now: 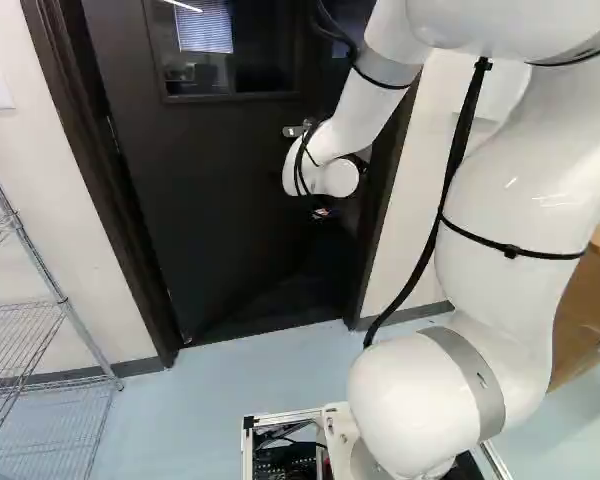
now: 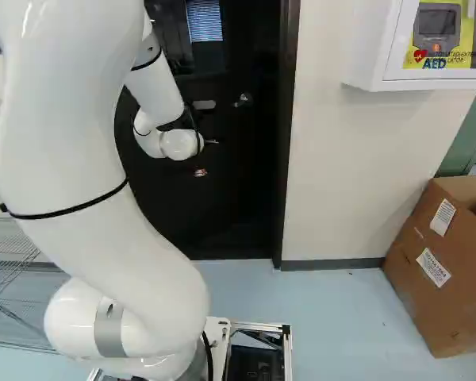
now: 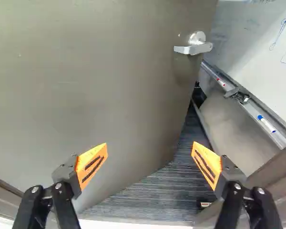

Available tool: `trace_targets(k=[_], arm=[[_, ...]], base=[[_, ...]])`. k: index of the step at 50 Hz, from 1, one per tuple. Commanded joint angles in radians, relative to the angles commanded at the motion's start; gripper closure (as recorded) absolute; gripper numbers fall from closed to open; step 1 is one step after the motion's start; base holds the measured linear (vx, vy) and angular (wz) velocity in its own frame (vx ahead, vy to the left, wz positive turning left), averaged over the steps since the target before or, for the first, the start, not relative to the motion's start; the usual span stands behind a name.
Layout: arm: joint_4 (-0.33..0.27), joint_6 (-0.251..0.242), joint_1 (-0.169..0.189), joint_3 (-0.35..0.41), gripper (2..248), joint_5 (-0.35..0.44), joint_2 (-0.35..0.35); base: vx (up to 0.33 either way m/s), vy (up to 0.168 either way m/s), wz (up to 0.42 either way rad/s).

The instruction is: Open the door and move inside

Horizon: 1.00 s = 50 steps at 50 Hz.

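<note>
Wire shelf (image 1: 58,300) at left of left base view. Beside it, dark door (image 1: 220,200), ajar, swung inward, window (image 1: 205,45) in upper part. Gripper (image 1: 322,212) at doorway, fingers wide apart. In wrist view, lever handle (image 3: 193,48) on door, ahead of and apart from fingers; whiteboard (image 3: 262,57) past door edge. At right of right base view, wall cabinet (image 2: 365,48), cardboard box (image 2: 428,262) below.

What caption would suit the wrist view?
An open robot hand facing a door ajar, its lever handle untouched, a whiteboard beyond.
</note>
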State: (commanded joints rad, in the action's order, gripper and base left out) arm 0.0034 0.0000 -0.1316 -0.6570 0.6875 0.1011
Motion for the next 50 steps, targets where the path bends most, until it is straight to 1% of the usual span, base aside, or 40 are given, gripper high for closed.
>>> trace_targets(k=[12,28,50], arm=[[0.0,0.0,0.006,0.066,3,0.004,-0.063],[0.0,0.0,0.023,0.152,3,0.004,-0.147],[-0.006,0.0,0.051,0.223,3,0.016,-0.222]], base=[[0.0,0.0,0.0],[0.0,0.0,0.0],[0.0,0.0,0.0]])
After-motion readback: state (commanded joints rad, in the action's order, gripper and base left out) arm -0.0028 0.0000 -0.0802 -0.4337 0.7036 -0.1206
